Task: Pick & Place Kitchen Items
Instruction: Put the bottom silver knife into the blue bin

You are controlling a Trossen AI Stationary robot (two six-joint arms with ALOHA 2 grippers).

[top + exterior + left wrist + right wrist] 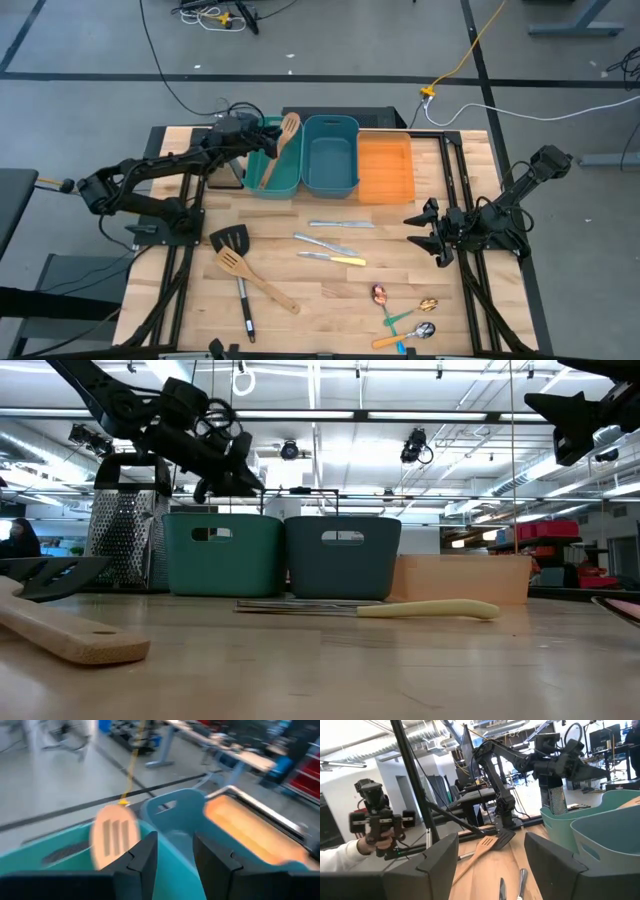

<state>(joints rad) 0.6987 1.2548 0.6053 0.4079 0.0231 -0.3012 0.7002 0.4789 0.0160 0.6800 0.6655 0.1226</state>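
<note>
A light wooden slotted spatula [279, 152] stands slanted in the teal bin [256, 180], its head [114, 836] leaning on the far rim. My left gripper [175, 847] hovers open over that bin [260, 141], beside the spatula and holding nothing. My right gripper [420, 232] waits open at the table's right side, above the wood. On the table lie a black turner [232, 240], a second wooden spatula [256, 281], two silver knives [340, 224] [322, 243], a yellow-handled knife [337, 259] and three small spoons [381, 295] [428, 305] [424, 330].
A darker blue bin [331, 155] and an orange bin [385, 168] stand in a row with the teal one at the far edge. A silver box [125, 540] grater stands left of the teal bin. A person's hand holding a device shows in the right wrist view [372, 827].
</note>
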